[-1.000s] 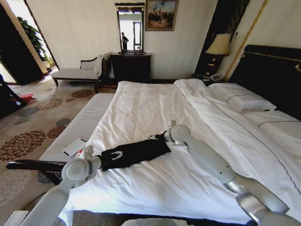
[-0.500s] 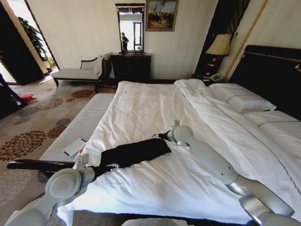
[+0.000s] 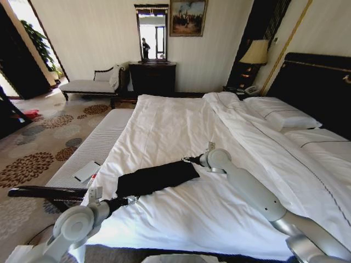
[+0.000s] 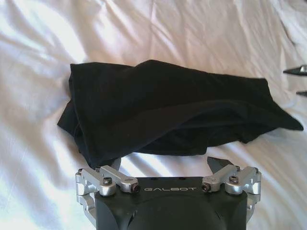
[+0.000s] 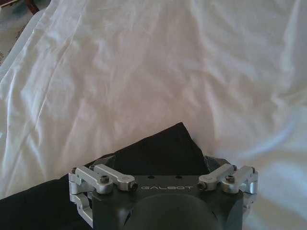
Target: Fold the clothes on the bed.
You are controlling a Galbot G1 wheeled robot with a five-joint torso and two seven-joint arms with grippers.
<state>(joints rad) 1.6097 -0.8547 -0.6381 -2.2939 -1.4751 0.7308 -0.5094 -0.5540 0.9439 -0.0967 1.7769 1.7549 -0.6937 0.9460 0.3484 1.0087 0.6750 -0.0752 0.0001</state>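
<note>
The clothes [image 3: 156,178] are one black T-shirt folded into a long narrow strip, lying across the near part of the bed [image 3: 181,120]. No lettering shows. My left gripper [image 3: 127,201] sits just off the strip's left end, open, with nothing between its fingers. In the left wrist view the clothes [image 4: 168,110] lie just beyond the spread fingers [image 4: 125,165] of the left gripper [image 4: 170,165]. My right gripper [image 3: 188,160] is at the strip's right end, open. In the right wrist view a corner of the clothes [image 5: 163,148] lies under the right gripper [image 5: 160,165].
A white upholstered bench [image 3: 93,145] with a flat white item [image 3: 86,171] runs along the bed's left side. Pillows [image 3: 279,115] and the dark headboard [image 3: 318,82] are on the right. A chaise [image 3: 88,85], a dresser [image 3: 152,76] and a lamp [image 3: 255,52] stand by the far wall.
My left gripper has drawn back toward the bed's near edge. The right gripper has eased slightly to the right. The shirt lies still.
</note>
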